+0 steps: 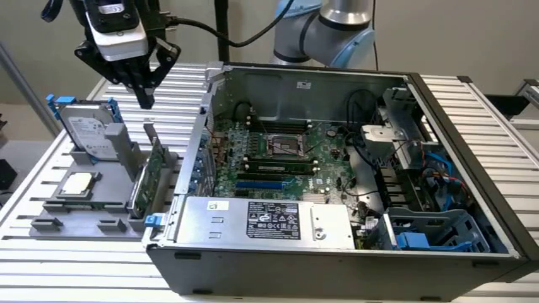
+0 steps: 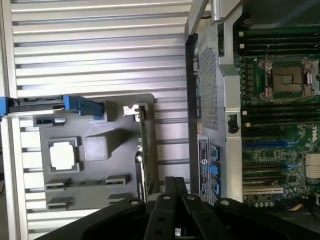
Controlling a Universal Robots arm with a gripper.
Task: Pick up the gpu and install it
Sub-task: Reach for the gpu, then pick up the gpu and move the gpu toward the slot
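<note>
In the upper left of the exterior view, the claw (image 1: pixel 145 99) hangs with its fingers drawn together to a point, gripping nothing. It is above and apart from the gpu (image 1: pixel 150 180). The gpu stands on edge in a grey holder (image 1: pixel 93 213) on the slatted surface (image 1: pixel 50 268), just beside the open computer case (image 1: pixel 337 265). That view gives the card's green face. The wrist view gives its thin edge (image 2: pixel 143 150) and silver bracket, with the claw (image 2: pixel 172 186) over one end.
</note>
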